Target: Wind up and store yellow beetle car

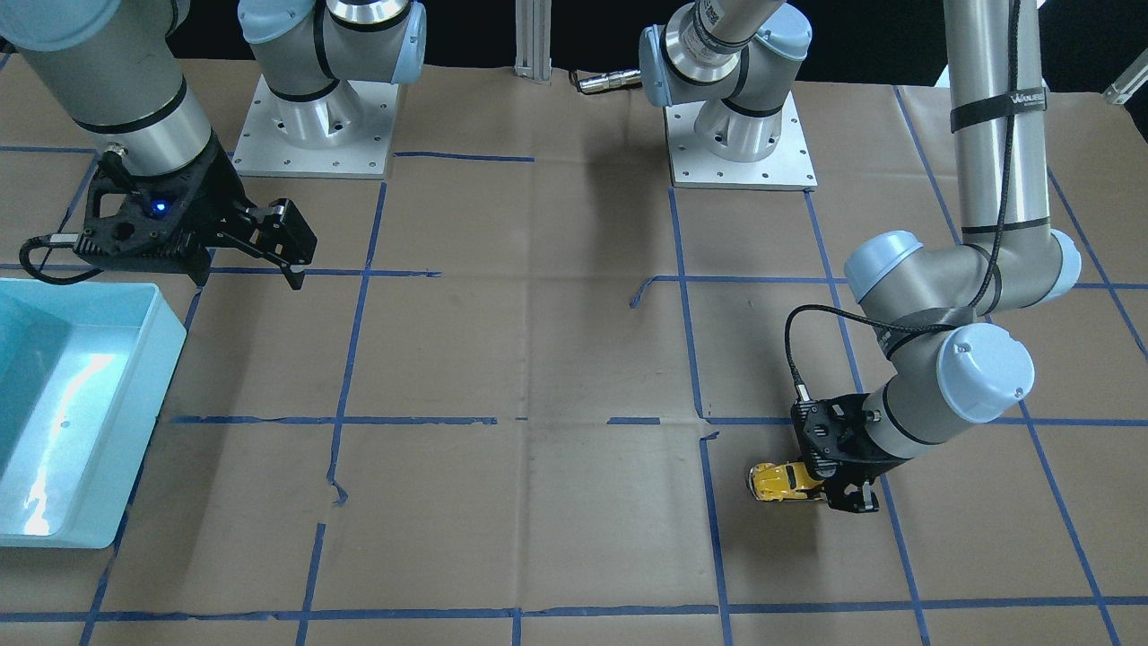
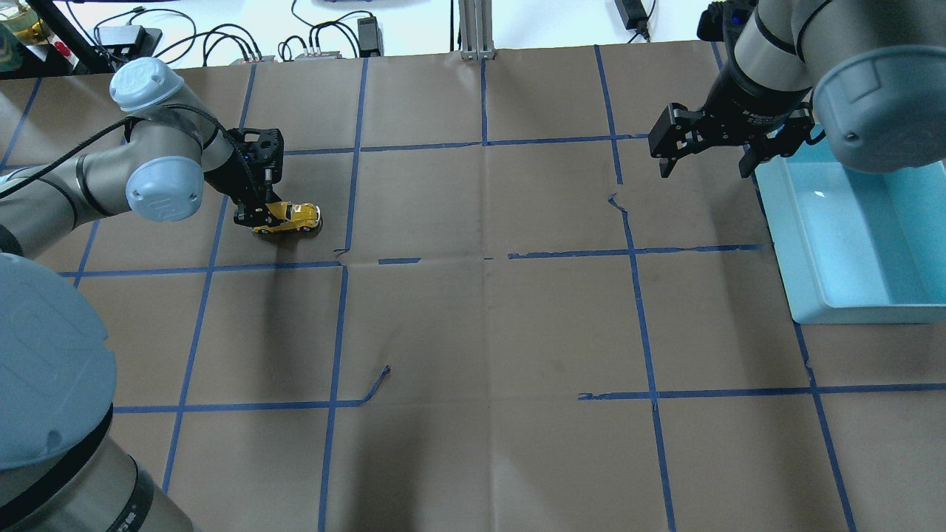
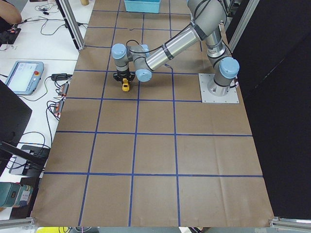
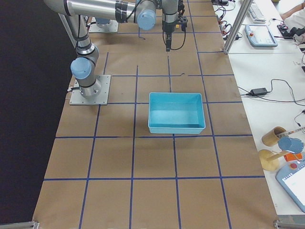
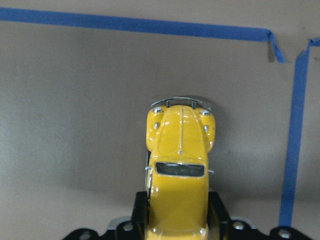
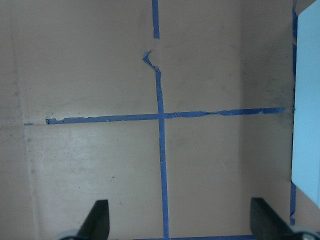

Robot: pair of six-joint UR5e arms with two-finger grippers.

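The yellow beetle car (image 5: 179, 170) sits on the brown paper with its rear between the pads (image 5: 141, 210) of my left gripper (image 5: 180, 212), which is shut on it. Its nose points away from the wrist. The car (image 2: 290, 216) and left gripper (image 2: 255, 218) are at the table's far left in the overhead view, and also show in the front view as car (image 1: 780, 480) and gripper (image 1: 834, 493). My right gripper (image 2: 703, 164) is open and empty, hovering above the paper beside the bin; its fingertips (image 6: 97, 220) frame bare paper.
A light blue bin (image 2: 850, 236), with nothing in it, stands at the table's right side, close to the right gripper; it also shows in the front view (image 1: 72, 404). Blue tape lines (image 2: 484, 144) grid the brown paper. The arm bases (image 1: 740, 135) are bolted at the robot's edge.
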